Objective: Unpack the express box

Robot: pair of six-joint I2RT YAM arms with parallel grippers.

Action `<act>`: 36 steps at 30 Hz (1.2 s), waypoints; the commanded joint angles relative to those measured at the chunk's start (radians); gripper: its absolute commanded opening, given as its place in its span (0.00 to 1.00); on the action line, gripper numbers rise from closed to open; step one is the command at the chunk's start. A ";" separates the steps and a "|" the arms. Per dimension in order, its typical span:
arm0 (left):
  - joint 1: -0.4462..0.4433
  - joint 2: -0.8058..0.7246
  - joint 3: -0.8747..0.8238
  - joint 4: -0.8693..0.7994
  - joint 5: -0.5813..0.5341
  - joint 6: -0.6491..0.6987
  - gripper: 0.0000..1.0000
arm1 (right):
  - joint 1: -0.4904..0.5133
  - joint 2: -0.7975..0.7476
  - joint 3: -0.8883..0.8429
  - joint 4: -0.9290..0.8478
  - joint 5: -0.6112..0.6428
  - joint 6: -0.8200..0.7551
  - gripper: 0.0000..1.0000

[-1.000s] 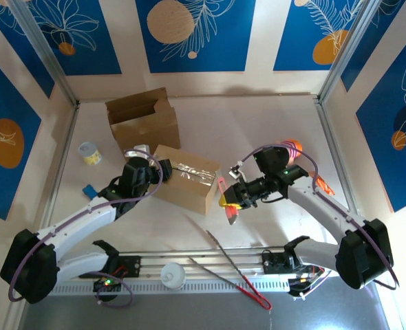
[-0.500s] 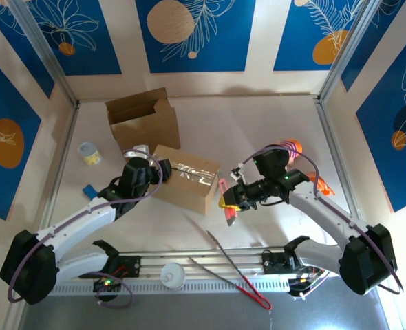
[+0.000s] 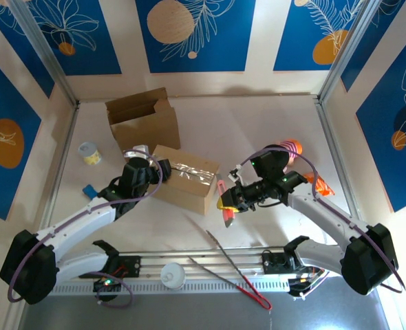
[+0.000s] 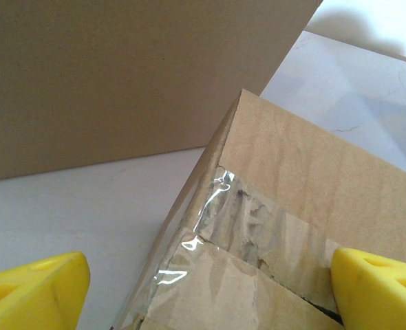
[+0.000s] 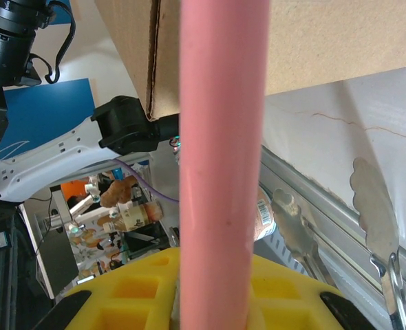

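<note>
A: Since a second ago, the right hand has been brought slightly closer to the right end of the taped box; nothing else is seen to have shifted.

B: Where is the box to be found?

A: It is laid flat on the counter, just in front of the opened carton. Its flaps are sealed by clear tape along the top seam.

B: How is it expected to handle?

A: Stiff corrugated board is seen, and little weight is presumed, so it could be slid across the counter if it is pushed from one end only. The tape is glossy and wrinkled and would probably be slit more easily than peeled. Hold is best taken across the box's left end, on the side walls and clear of the seam.

B: And the hands?

A: The left hand is lowered at the box's left end and tilted down at its corner. Its yellow fingertips are spread wide, one beside the box over the counter, the other over its top, with nothing pinched. The right hand is clamped on a pink tool, which is aimed at the box's right end. Whether the tip touches the cardboard cannot be told.
</note>
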 commanded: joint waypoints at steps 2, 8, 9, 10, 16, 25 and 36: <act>-0.005 0.014 -0.036 -0.139 -0.031 0.014 0.89 | 0.011 -0.024 -0.004 -0.009 0.000 0.012 0.00; -0.005 0.020 -0.045 -0.130 -0.034 0.009 0.89 | 0.011 -0.054 -0.008 -0.020 0.014 0.025 0.00; -0.007 0.020 -0.046 -0.130 -0.035 0.008 0.89 | 0.011 -0.057 -0.009 -0.020 0.014 0.028 0.00; -0.007 0.020 -0.047 -0.131 -0.035 0.009 0.89 | 0.011 -0.060 -0.009 -0.020 0.014 0.029 0.00; -0.007 0.020 -0.047 -0.128 -0.038 0.009 0.89 | 0.018 -0.047 -0.011 -0.002 0.017 0.042 0.00; -0.008 0.021 -0.048 -0.128 -0.039 0.009 0.89 | 0.032 -0.021 -0.010 0.016 0.026 0.047 0.00; -0.008 0.031 -0.057 -0.112 -0.039 0.004 0.90 | 0.048 -0.008 -0.025 0.040 0.031 0.071 0.00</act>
